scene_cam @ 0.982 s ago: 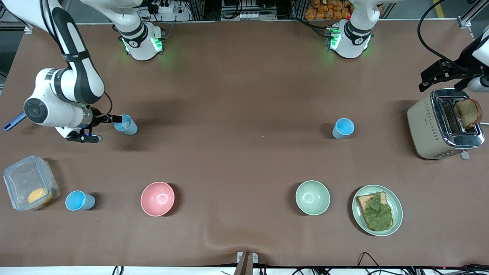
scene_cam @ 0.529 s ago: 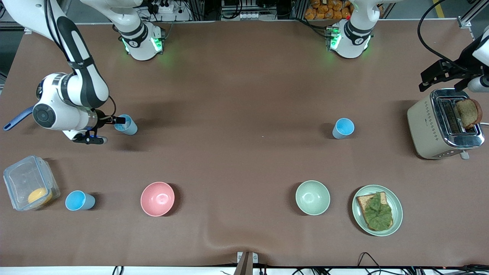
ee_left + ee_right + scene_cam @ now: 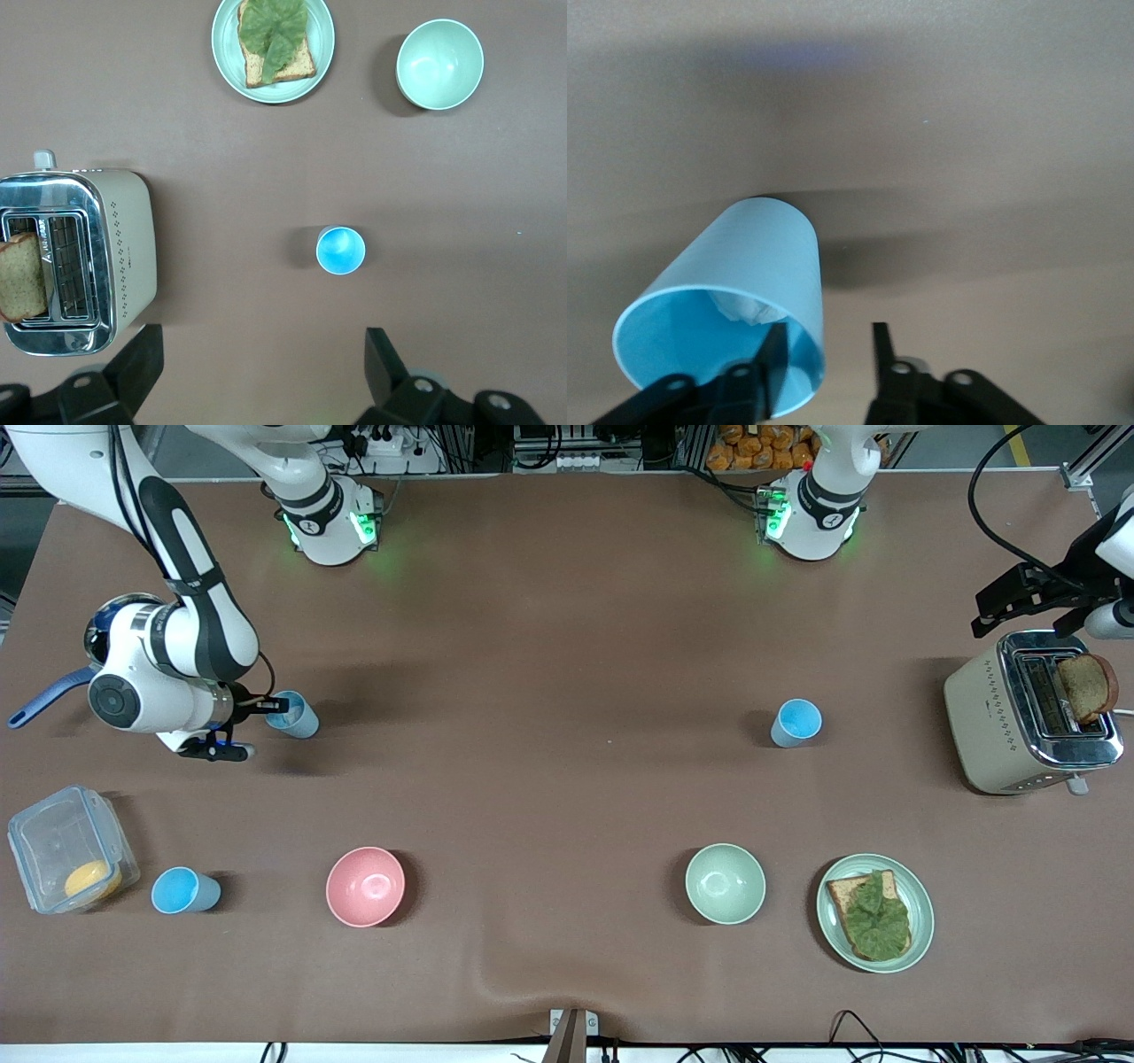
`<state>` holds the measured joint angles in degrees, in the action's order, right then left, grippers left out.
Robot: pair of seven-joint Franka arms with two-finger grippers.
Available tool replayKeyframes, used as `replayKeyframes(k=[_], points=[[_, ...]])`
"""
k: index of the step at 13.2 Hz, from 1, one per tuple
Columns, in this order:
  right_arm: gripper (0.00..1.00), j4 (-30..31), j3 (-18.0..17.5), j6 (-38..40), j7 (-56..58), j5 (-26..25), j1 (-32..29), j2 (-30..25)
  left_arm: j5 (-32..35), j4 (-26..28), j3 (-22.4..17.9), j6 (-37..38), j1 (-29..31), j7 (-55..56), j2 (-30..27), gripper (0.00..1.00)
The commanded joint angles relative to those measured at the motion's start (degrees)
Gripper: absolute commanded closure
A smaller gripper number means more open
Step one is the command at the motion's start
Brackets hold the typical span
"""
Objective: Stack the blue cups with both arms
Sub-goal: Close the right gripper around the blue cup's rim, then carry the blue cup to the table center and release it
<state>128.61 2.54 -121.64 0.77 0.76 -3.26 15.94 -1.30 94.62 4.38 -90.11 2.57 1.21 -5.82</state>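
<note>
your right tool straddles the pale cup's rim, one finger inside, not yet pinching; closing off-centre could tip it. your left tool waits spread over the table, above the bright cup.

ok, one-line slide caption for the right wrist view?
Right gripper straddling the rim of a pale blue cup, one finger inside, one outside.

Evenly and brightly lit from overhead, with soft, short shadows beside each blue cup, the pink bowl and the pale green bowl. Green glow spilling from the round arm bases onto the brown table. Bright glare on the chrome top of the toaster. Sharp in the front and left wrist views; soft and blurred in the right wrist view, with a broad dark shadow band and faint bluish tint above the paler cup.
</note>
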Motion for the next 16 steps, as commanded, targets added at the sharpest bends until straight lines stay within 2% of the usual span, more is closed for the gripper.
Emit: replayKeyframes(k=[1, 4, 6, 7, 8, 11, 16], points=[[1.0, -0.6, -0.3, 1.3, -1.6, 0.4, 0.2, 0.1, -0.5, 0.1, 0.4, -0.7, 0.3, -0.7, -0.2, 0.0], [1.0, -2.4, -0.3, 3.6, -1.7, 1.9, 1.1, 0.1, -0.5, 0.1, 0.8, -0.6, 0.2, -0.7, -0.4, 0.0], [1.0, -6.9, -0.3, 9.6, -3.6, 5.6, 3.6, 0.2, -0.5, 0.1, 0.8, -0.6, 0.3, -0.7, -0.4, 0.0], [1.0, -9.1, -0.3, 12.0, -7.7, 5.7, 5.6, 0.4, -0.5, 0.2, 0.8, -0.6, 0.4, -0.7, -0.4, 0.0], [1.0, -10.9, -0.3, 13.5, -11.6, 6.1, 8.1, 0.5, -0.5, 0.2, 0.7, -0.6, 0.4, -0.7, -0.4, 0.0], [1.0, -15.4, -0.3, 14.1, -23.7, 13.4, 17.4, 2.2, -0.5, 0.2, 0.7, -0.6, 0.4, -0.7, -0.4, 0.0], [1.0, -30.4, -0.2, 13.4, -47.8, 22.3, 32.6, 12.1, -0.5, 0.2, 0.7, -0.6, 0.4, -0.7, -0.4, 0.0]])
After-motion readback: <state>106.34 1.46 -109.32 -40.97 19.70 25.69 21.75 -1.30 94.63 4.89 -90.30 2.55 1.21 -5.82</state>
